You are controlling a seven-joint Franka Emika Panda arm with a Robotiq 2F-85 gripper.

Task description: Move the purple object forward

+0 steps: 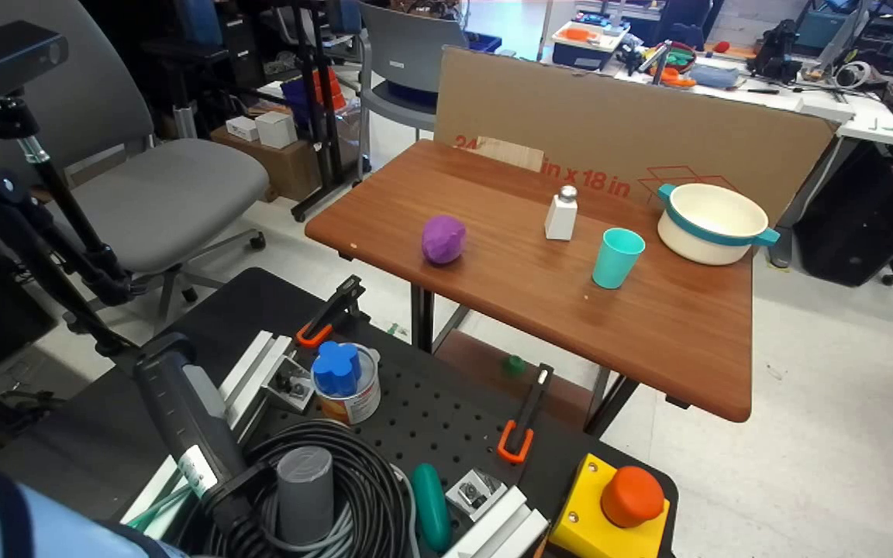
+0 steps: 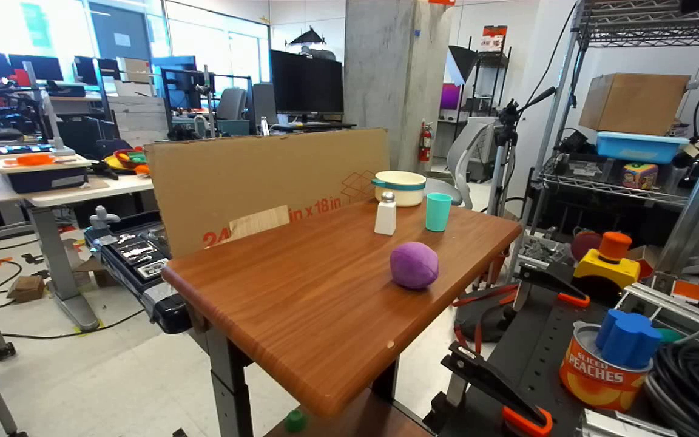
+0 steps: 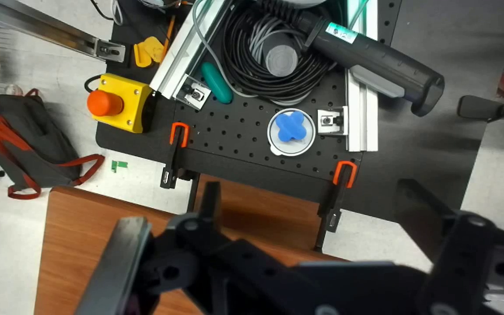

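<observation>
The purple object [image 1: 443,239] is a small rounded lump on the brown wooden table [image 1: 508,271]. In an exterior view it sits near the long edge that faces the black bench; it also shows in an exterior view [image 2: 414,265], right of the table's middle. It cannot be made out in the wrist view. My gripper [image 3: 313,194] shows only in the wrist view. Its two dark fingers are wide apart with nothing between them, above the gap between bench and table. The gripper is not visible in the exterior views, so its distance from the purple object cannot be told.
A white bottle [image 1: 561,214], a teal cup [image 1: 618,258] and a cream pot [image 1: 714,223] stand on the table. A cardboard sheet [image 2: 270,182] rises along its back edge. The black bench [image 3: 252,162] carries clamps, a can [image 3: 292,132], cable and a yellow stop box [image 3: 120,103].
</observation>
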